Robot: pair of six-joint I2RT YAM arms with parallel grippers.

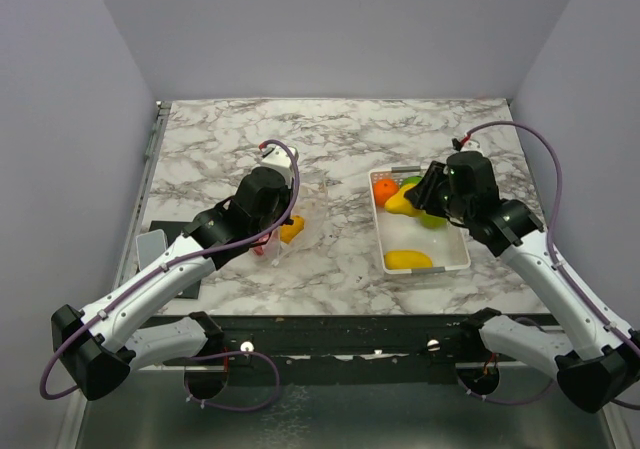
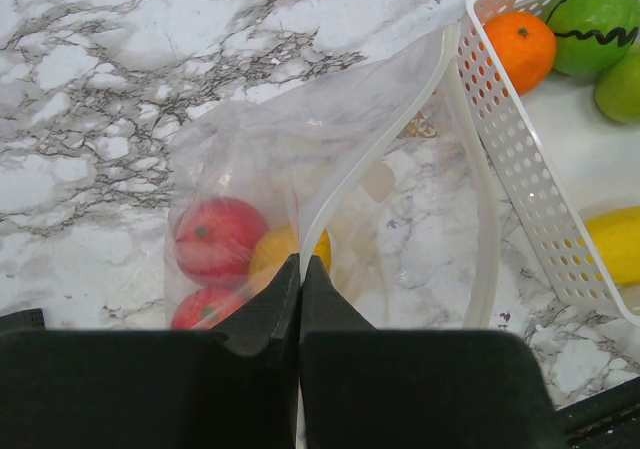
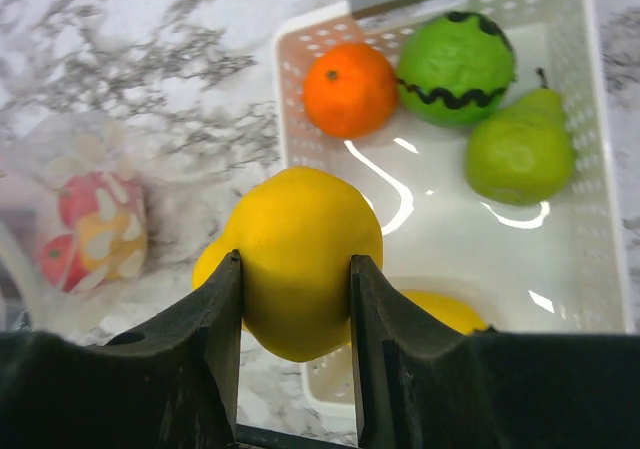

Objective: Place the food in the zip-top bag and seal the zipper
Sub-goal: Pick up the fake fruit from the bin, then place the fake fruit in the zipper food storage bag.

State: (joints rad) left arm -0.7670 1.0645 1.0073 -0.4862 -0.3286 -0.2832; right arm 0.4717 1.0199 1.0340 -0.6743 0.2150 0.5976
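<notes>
I judge the job a little under halfway. The zip-top bag [image 2: 330, 169] lies on the marble surface [image 2: 90, 89] just beside the white tray [image 3: 600, 219], on its left side, with a strip of bare marble between it and the tray's perforated wall. Inside it I can see two red pieces [image 2: 220, 239] and one yellow-orange piece [image 2: 285, 254], bunched at the end farthest from the tray. My left hand [image 2: 300, 269] is closed tight, and from its wrist view it looks pinched on the bag's edge, holding the mouth up and open toward the tray. My right hand [image 3: 295, 299] grips a yellow fruit [image 3: 300, 259] between both fingers, raised over the tray on the side nearest the bag. In the tray sit an orange [image 3: 350, 89], a dark-striped green ball [image 3: 455, 64], a green pear [image 3: 520, 154] and another yellow piece [image 3: 445, 314], the last in plain view at the front of the tray. So four pieces plus the one in hand remain to go in, and the zipper [image 2: 370, 154] is not yet sealed: its two lips stand well apart in a wide loop. The bag is thin, clear and limp, creased around the fruit inside. I expect its mouth would sag if the pinch let go.
</notes>
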